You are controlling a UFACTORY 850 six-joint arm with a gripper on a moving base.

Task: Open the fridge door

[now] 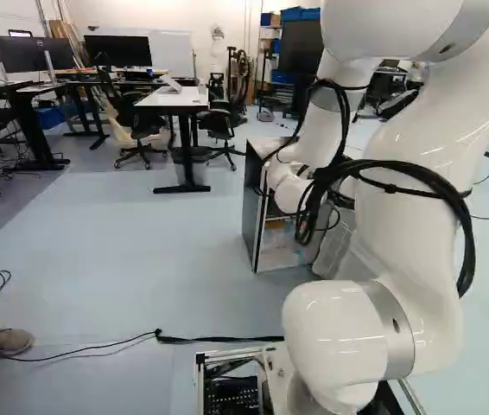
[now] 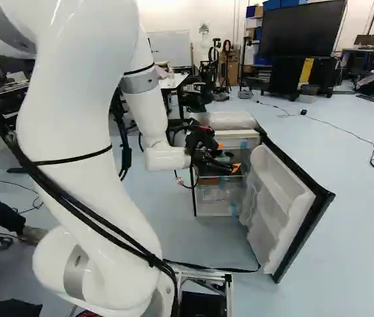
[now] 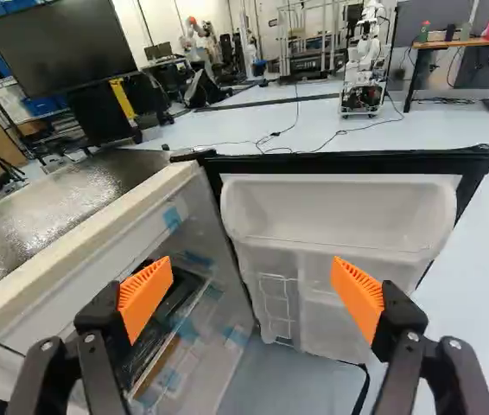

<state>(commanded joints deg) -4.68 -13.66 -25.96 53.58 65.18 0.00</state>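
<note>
In the right base view the gripper (image 2: 232,168) is in front of the fridge's open cabinet (image 2: 215,210), on the inner side of the door. The fridge door (image 2: 281,205) is swung wide, its white shelved inside facing the gripper and its black edge outward. In the wrist view the gripper (image 3: 253,298) stands open, nothing between its orange pads; the door's inner bins (image 3: 339,216) lie ahead of it, and the cabinet's rim (image 3: 80,238) and shelves are beside and under one finger. The left base view shows the cabinet's dark side (image 1: 251,207); the arm hides much of the rest.
Another robot (image 3: 365,65) stands far beyond the door. A large screen (image 2: 302,30) is at the back. Desks (image 1: 175,99) and chairs stand behind the fridge. Cables (image 1: 98,348) lie across the floor, near a person's shoe (image 1: 9,340) at the left.
</note>
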